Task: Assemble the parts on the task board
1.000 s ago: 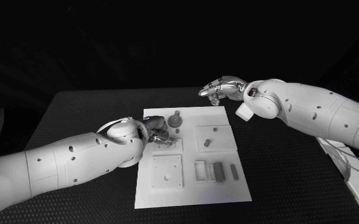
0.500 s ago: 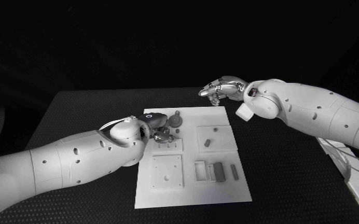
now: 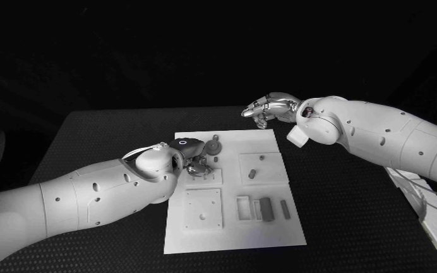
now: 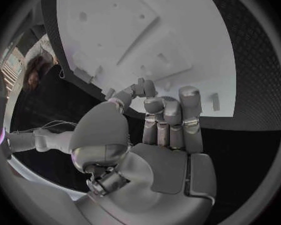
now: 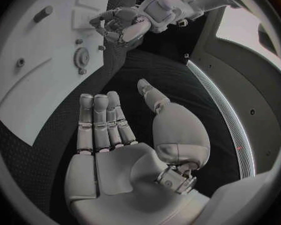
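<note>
The white task board (image 3: 273,235) lies in the middle of the black table. My left hand (image 3: 193,161) hovers low over its left side, at a small raised square (image 3: 208,177). Its fingers (image 4: 170,110) are curled in and the thumb tip lies against the fingertips. Whether a part sits between them is hidden. A round gear part (image 3: 214,146) stands just beyond this hand. My right hand (image 3: 269,107) hangs past the board's far edge with its fingers (image 5: 100,120) straight and close together, holding nothing. Its wrist view also takes in the left hand (image 5: 125,22) and the gear (image 5: 82,59).
A raised plate with a short peg (image 3: 252,174) sits on the board's right half. A larger square plate (image 3: 202,210) lies at the near left. Beside it are a small frame (image 3: 243,207) and two dark bars (image 3: 266,208) (image 3: 285,208). Black table surrounds the board.
My left hand has turned at the wrist and crept a little farther across the board, toward the gear. The right hand has stayed still.
</note>
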